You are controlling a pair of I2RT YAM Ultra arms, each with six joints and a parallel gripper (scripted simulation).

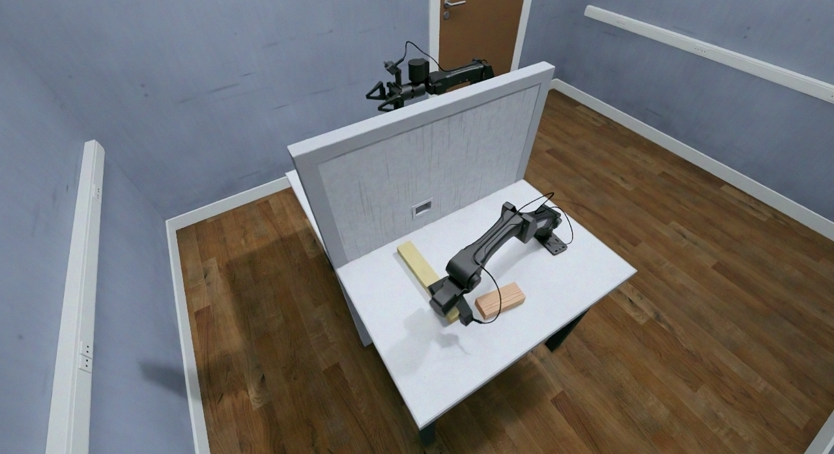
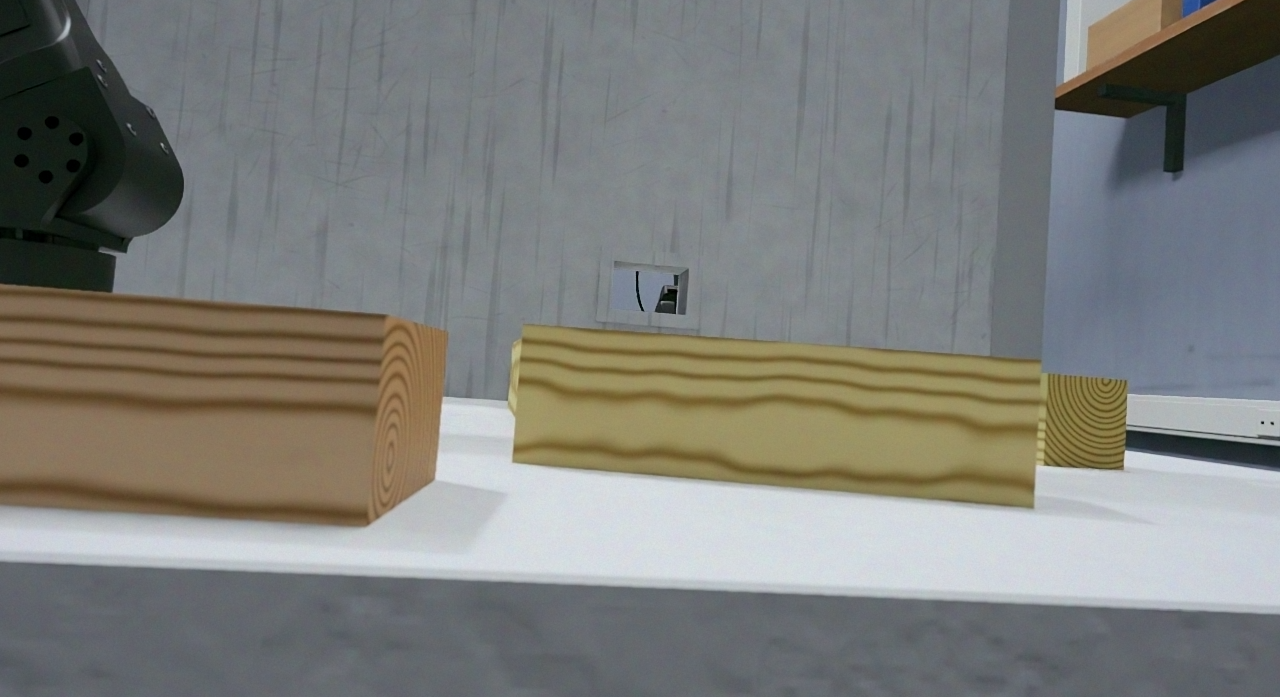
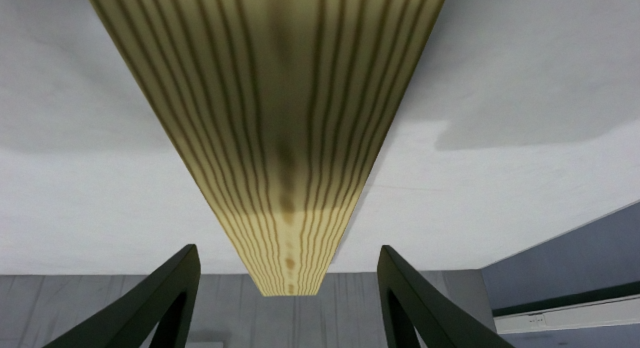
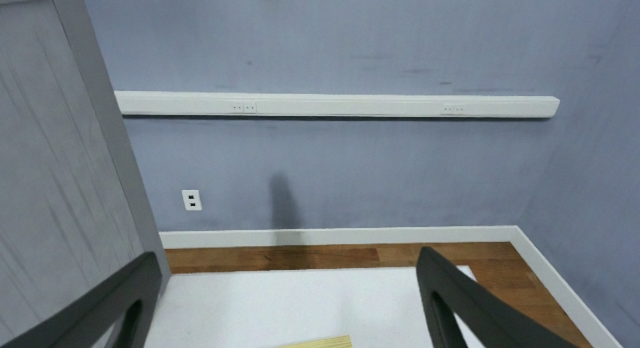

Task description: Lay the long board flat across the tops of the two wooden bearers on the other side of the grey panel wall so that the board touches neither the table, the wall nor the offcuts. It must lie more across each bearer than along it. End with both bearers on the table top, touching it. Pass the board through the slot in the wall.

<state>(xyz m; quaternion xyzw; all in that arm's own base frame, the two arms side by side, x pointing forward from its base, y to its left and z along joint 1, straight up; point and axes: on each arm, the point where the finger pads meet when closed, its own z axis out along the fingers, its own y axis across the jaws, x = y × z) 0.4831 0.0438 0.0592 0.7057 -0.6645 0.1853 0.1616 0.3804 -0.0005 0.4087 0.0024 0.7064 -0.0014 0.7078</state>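
The long pale board point(image 1: 418, 268) lies flat on the table on the near side of the grey panel wall point(image 1: 425, 159), one end pointing at the wall. The slot point(image 1: 421, 208) is low in the wall. My left gripper point(image 1: 450, 311) hovers over the board's near end. In the left wrist view its fingers stand open and the board point(image 3: 280, 113) runs between them. My right gripper point(image 1: 378, 96) is open and empty, high behind the wall's top edge. Wooden blocks point(image 2: 205, 402) point(image 2: 774, 415) point(image 2: 1084, 422) lie on the far side, below the slot point(image 2: 650, 290).
A reddish offcut point(image 1: 499, 300) lies on the table beside my left gripper. The right arm's base point(image 2: 62, 156) stands behind the brown block. The right wrist view shows the wall's edge point(image 4: 55, 138) and a pale wood corner point(image 4: 320, 342) below the open fingers.
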